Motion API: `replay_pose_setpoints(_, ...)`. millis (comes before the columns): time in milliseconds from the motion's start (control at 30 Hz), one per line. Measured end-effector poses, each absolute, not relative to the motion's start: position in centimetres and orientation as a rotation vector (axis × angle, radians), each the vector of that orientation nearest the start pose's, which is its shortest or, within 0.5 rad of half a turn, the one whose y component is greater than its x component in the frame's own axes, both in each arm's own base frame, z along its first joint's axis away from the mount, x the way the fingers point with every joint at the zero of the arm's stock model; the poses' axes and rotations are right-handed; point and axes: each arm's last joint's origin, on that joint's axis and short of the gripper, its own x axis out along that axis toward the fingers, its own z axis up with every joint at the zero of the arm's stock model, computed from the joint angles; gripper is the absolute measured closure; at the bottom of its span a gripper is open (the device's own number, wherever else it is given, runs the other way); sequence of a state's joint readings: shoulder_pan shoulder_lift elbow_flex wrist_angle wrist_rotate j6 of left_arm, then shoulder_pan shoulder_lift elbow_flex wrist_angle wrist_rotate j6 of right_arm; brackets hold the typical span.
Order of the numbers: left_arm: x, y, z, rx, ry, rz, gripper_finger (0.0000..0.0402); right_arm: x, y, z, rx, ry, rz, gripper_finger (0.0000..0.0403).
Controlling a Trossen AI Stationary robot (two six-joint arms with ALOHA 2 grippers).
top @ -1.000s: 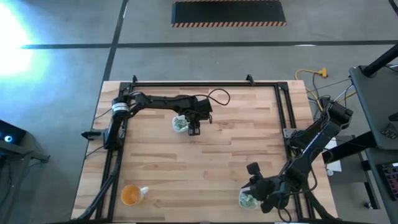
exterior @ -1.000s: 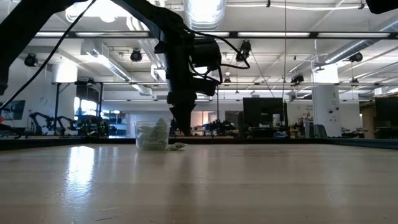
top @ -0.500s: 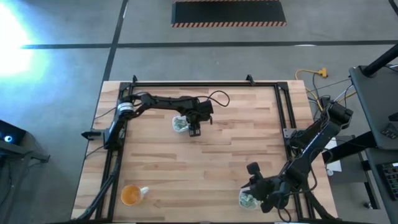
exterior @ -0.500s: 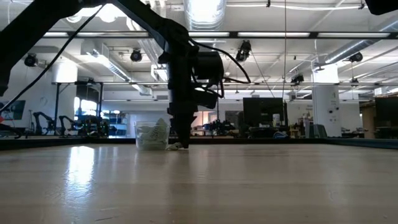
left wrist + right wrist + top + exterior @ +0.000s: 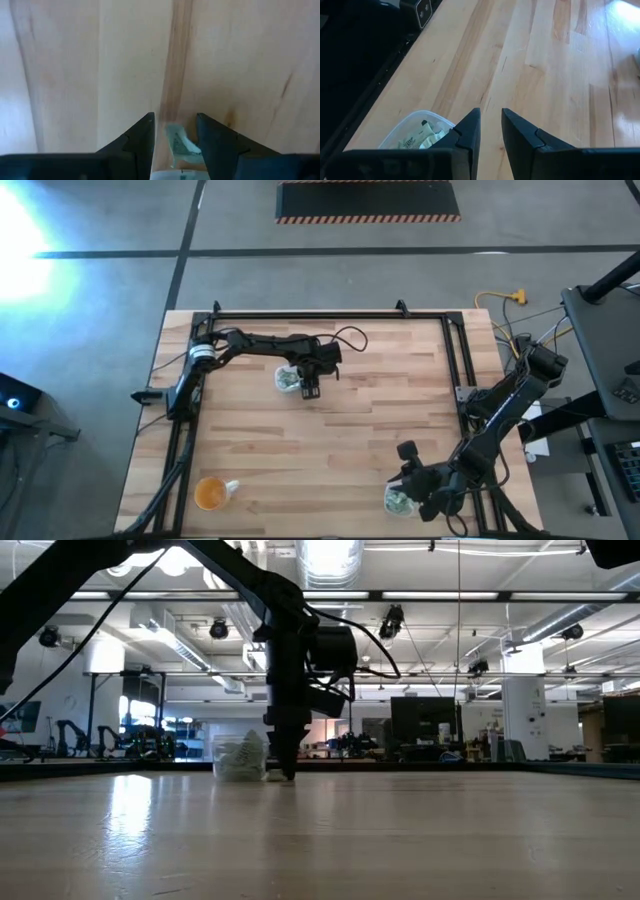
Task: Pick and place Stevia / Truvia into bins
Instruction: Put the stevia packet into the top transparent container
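Observation:
My left gripper stands open, pointing down at the table just right of a clear cup filled with packets. In the left wrist view one pale green and white packet lies on the wood between the fingers, close to one of them. I cannot tell whether they touch it. In the low view the fingertips reach the table beside the cup. My right gripper waits near the table's near right corner, beside the second clear cup, which holds packets. Its fingers stand a narrow gap apart.
An orange-tinted round cup stands near the table's near left corner. A black frame rail runs along the far edge and down both sides. Bare wood lies between the two clear cups.
My left gripper has come down to the table and shifted slightly left toward the clear cup. Its fingers now straddle the loose packet that lay beside the cup. The right arm has kept still.

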State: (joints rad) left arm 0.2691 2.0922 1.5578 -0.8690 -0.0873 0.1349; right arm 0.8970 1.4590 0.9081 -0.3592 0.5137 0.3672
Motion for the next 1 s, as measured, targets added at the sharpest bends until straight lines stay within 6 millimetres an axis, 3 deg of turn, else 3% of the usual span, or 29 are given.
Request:
replay_pose_setpoints(433, 38.7, 11.0, 16.8, -0.048, 1.501, 0.206, 0.0334, 19.1, 21.6, 21.5, -0.245, 0.740, 0.220, 0.0335)
replay_pose_setpoints(833, 39.1, 11.1, 17.6, -0.026, 1.481, 0.229, 0.0338, 19.1, 21.6, 21.5, -0.245, 0.740, 0.220, 0.0335)
replay_pose_setpoints(1000, 39.1, 11.1, 18.0, -0.025, 1.493, 0.228, 0.0322, 19.0, 21.5, 21.3, -0.242, 0.745, 0.216, 0.0335)
